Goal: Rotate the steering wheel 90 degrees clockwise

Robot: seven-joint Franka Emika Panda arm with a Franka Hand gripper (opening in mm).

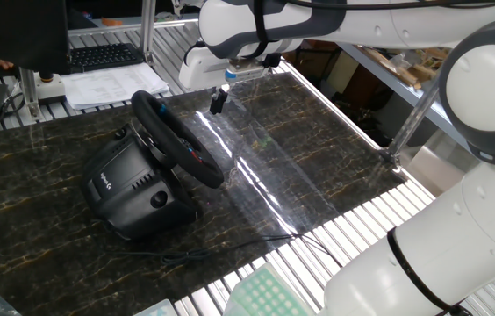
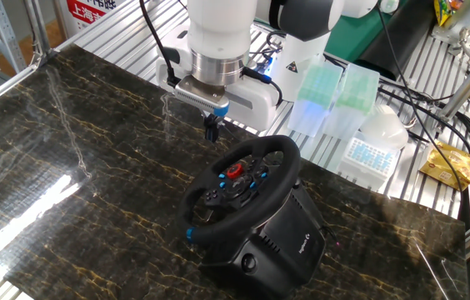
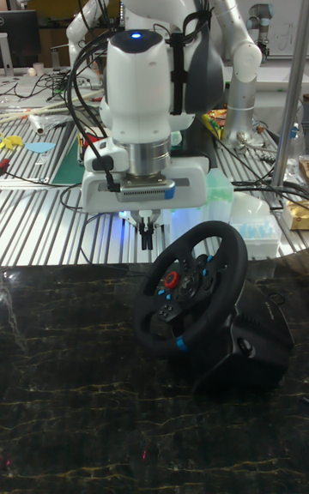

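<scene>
Dark marbled worktop [image 2: 68, 158] carries the steering wheel [image 2: 239, 190] on its black housing [image 1: 129, 189], face tilted upward. Hovering in the air at about 11 o'clock from the rim in the other fixed view, the gripper [image 2: 212, 129] has its fingers pinched together, grasping nothing, apart from the wheel.

A dark marble-patterned tabletop [image 2: 68, 158] sits on slatted aluminium framing [image 1: 379, 230], with cluttered benches behind.
</scene>
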